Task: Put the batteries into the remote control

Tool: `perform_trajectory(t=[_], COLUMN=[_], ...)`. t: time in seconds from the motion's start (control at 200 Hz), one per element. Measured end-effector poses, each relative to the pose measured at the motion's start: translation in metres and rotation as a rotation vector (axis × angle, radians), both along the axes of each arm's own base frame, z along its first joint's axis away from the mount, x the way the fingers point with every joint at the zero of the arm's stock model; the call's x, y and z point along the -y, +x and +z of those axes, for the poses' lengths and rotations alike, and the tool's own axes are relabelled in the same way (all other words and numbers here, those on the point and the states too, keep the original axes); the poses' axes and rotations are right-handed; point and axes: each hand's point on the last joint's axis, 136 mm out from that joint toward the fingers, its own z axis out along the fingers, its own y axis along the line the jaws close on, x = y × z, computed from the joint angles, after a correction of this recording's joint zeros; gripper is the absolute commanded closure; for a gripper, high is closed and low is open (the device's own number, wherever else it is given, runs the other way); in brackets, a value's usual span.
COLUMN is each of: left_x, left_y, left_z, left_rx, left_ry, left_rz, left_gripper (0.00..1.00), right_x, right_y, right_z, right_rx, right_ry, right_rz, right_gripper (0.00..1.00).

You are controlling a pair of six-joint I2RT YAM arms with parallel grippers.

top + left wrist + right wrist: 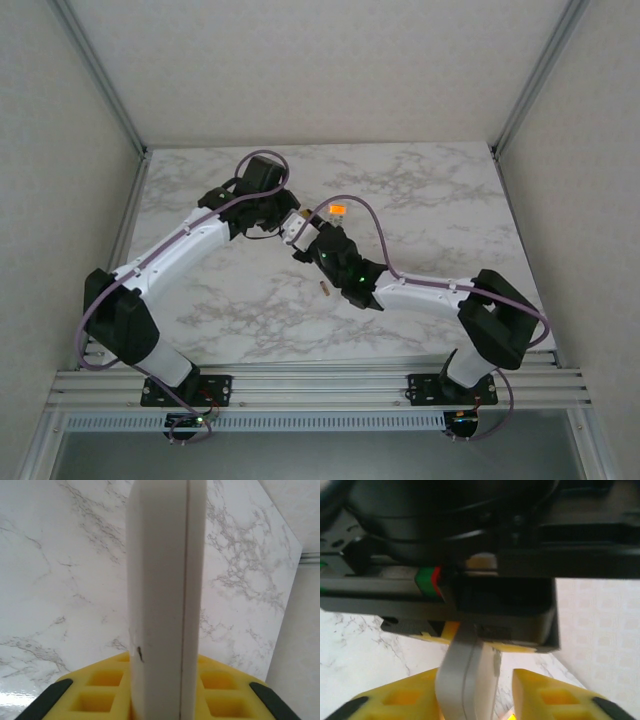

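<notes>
left gripper (165, 692): clamped tight on the white remote control (165, 580), which it holds edge-on over the marble table (60, 580)
right gripper (479, 692): jaws partway apart around the remote's other end. There's a visible gap on one side, so no real grip
battery (323, 288): one tiny cell lying loose on the table, near the right gripper on its near side, nothing touching it

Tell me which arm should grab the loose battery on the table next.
Right, probably. The left gripper is shut on the remote; the right gripper straddles it loosely, and the battery lies right beside that arm.
</notes>
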Motion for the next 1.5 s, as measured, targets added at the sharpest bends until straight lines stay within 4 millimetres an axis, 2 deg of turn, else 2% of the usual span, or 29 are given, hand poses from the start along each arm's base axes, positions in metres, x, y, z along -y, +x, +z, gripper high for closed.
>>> perform_trajectory(t=[0.09,0.13,0.24,0.265,0.32,0.37,0.436,0.516,0.596,0.676,0.756,0.861,0.906,0.966,1.016,1.091,1.182,1.357,1.397,1.502], left_x=[0.001,0.001,0.003,0.003,0.002,-0.002,-0.014,-0.040,-0.064,-0.067,-0.046,-0.017,-0.008,0.003,0.011,0.022,0.032,0.034,0.033,0.032], left_y=[0.000,0.001,0.000,0.000,-0.002,-0.002,-0.002,-0.004,-0.007,-0.005,-0.002,0.009,0.012,0.013,0.010,0.000,-0.010,-0.010,-0.011,-0.012], left_z=[0.003,0.004,0.010,0.013,0.026,0.043,0.075,0.124,0.160,0.179,0.179,0.143,0.129,0.123,0.128,0.147,0.163,0.166,0.169,0.172], left_rx=[0.004,0.007,0.026,0.038,0.078,0.134,0.238,0.399,0.532,0.628,0.662,0.585,0.546,0.521,0.534,0.585,0.627,0.627,0.637,0.661], left_ry=[-0.016,-0.022,-0.036,-0.040,-0.054,-0.064,-0.080,-0.139,-0.240,-0.361,-0.489,-0.605,-0.643,-0.688,-0.717,-0.767,-0.805,-0.831,-0.836,-0.826], left_rz=[0.007,0.013,0.000,-0.004,-0.013,-0.019,-0.016,0.012,0.021,-0.017,-0.112,-0.191,-0.208,-0.233,-0.259,-0.313,-0.360,-0.357,-0.357,-0.363], left_gripper=[0.78,0.72,0.27,0.20,0.13,0.10,0.07,0.07,0.07,0.07,0.07,0.11,0.17,0.27,0.35,0.46,0.57,0.80,0.84,0.92], right_x=[-0.001,-0.002,0.002,0.004,0.011,0.022,0.044,0.078,0.103,0.106,0.096,0.089,0.088,0.087,0.085,0.080,0.064,0.044,0.043,0.043], right_y=[0.002,0.002,-0.001,-0.002,-0.005,-0.004,0.003,0.018,0.025,0.018,0.005,-0.006,-0.008,-0.010,-0.011,-0.011,-0.016,-0.029,-0.030,-0.029], right_z=[0.000,0.001,0.004,0.005,0.011,0.017,0.031,0.050,0.069,0.088,0.106,0.129,0.137,0.147,0.153,0.154,0.146,0.146,0.148,0.147], right_rx=[0.002,-0.001,-0.051,-0.076,-0.140,-0.212,-0.321,-0.457,-0.583,-0.691,-0.791,-0.885,-0.916,-0.944,-0.965,-1.002,-1.077,-1.135,-1.140,-1.157], right_ry=[-0.008,-0.008,0.028,0.049,0.103,0.169,0.289,0.468,0.674,0.836,0.950,1.079,1.126,1.184,1.223,1.259,1.262,1.268,1.278,1.294], right_rz=[-0.006,-0.007,-0.005,-0.001,0.011,0.017,0.013,-0.003,0.007,0.076,0.164,0.255,0.279,0.309,0.322,0.341,0.369,0.415,0.421,0.406], right_gripper=[0.83,0.87,0.93,0.94,0.96,0.97,0.96,0.94,0.93,0.92,0.91,0.92,0.92,0.91,0.91,0.91,0.92,0.89,0.85,0.64])
